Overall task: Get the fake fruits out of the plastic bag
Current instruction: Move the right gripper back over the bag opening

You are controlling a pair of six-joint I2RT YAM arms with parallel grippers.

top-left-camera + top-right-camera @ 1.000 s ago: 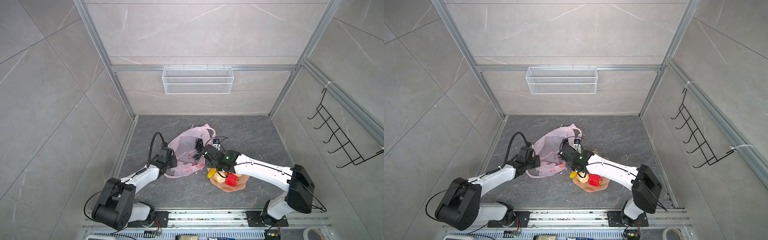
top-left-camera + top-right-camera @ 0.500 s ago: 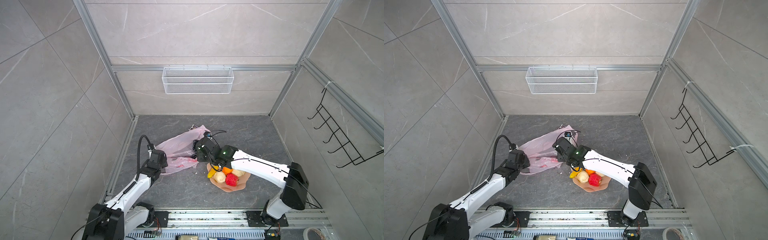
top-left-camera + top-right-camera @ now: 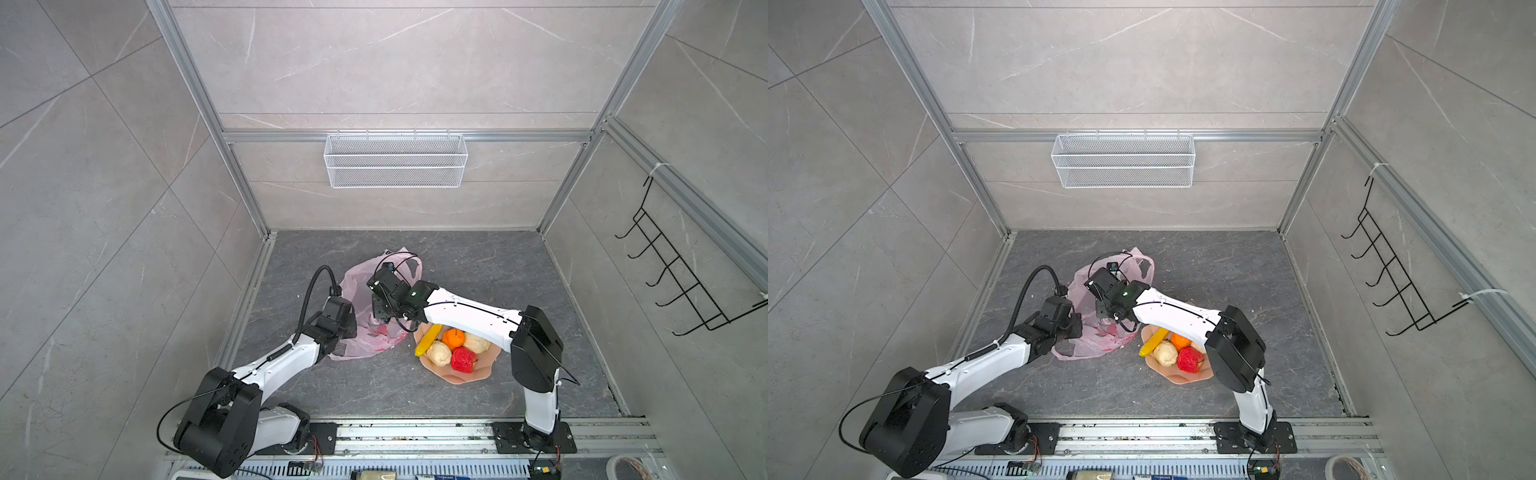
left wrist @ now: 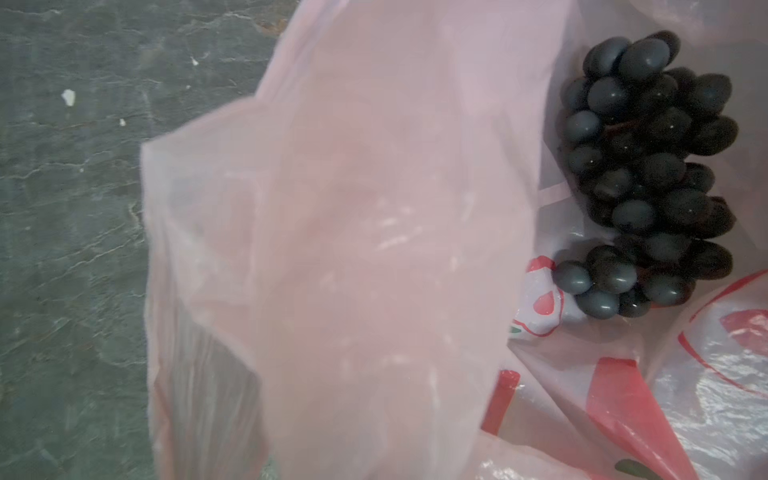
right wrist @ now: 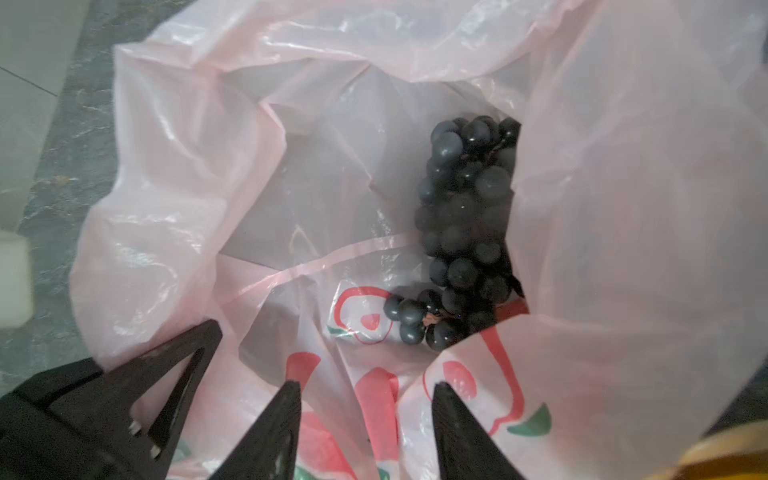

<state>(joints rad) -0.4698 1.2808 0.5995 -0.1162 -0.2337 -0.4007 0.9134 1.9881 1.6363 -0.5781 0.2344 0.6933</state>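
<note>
The grapes (image 5: 465, 232) are the only fruit left in the bag (image 3: 365, 338). They lie on its bottom film, ahead of the right gripper (image 5: 365, 386) and deeper in. The bunch's long axis runs roughly along the line of reach, with a small side cluster nearest the fingertips. It sits a little off the centre of the gap, close under a fold of pink film that overhangs one flank.

The right gripper's jaws stand apart with nothing between them, poised at the bag's mouth. That arm is nearer and free, so the pick looks to be its job. The overhanging fold is the likely snag, since a finger could pinch film along with the grapes.

The left gripper (image 3: 351, 326) is closed, apparently on the bag's rim and holding the mouth up. Film drapes across its own camera.

The bag sits left of the worktop's middle. Just beside it, toward the front edge, a plate (image 3: 457, 376) carries the banana (image 3: 429, 338), orange (image 3: 453, 337), red fruit (image 3: 463, 359) and two beige ones (image 3: 439, 352).
</note>
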